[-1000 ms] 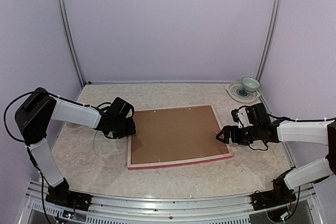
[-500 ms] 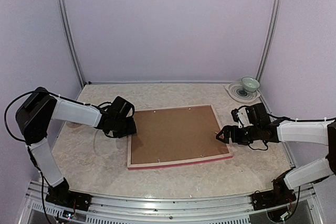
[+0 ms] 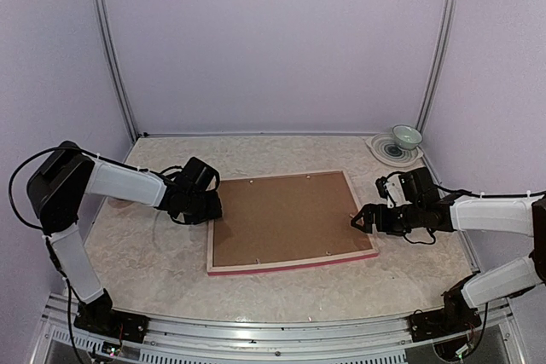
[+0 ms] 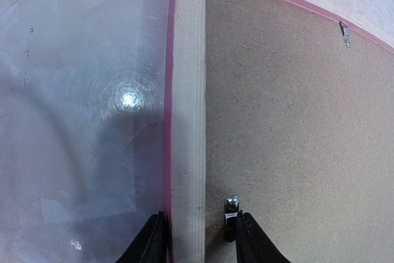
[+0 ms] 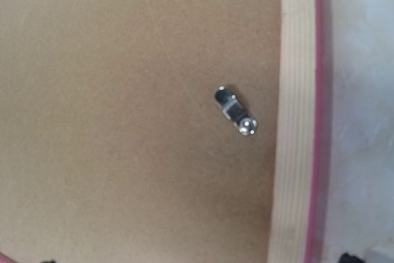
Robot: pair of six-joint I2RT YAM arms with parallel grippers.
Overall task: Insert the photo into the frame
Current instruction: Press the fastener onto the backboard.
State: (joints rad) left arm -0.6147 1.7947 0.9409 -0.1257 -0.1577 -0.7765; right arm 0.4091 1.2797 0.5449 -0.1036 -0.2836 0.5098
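Pale marbled tabletop [image 3: 145, 253], lilac walls behind. Mid-table: frame [image 3: 290, 264] lying face down, pale wood rim up, pink showing only along the edges; brown backing board [image 3: 286, 219] seated inside the rim. Not visible in any view: photo (under the board, if present at all; not determinable). Far right corner: bowl [image 3: 406, 135] on a plate [image 3: 380, 153], well apart from the work.

At the frame's left side: left gripper [image 3: 207, 206], jaws part-way apart and astride the rail. One finger [image 4: 149, 243] outside on the table against the pink edge, the other inside over the board, just beside a small metal turn clip [image 4: 231, 209]. Pinching or merely straddling: cannot tell. At the right side: right gripper [image 3: 358, 221], jaws spread wide, holding nothing. Directly below its camera, a second clip [image 5: 236, 110], lying slantwise on the board near the rim.

Step in hand, as judged: working the clips at the board's edge; fastening or releasing not determinable.

Recommended practice:
- Bear on the clip's free end, not its screw.
- Push sideways in a short arc, flat to the board.
- Brace the outer finger against the rim so the frame does not skate.
- Avoid downward force on the board.
- Work one clip at a time, the opposite side steadied.
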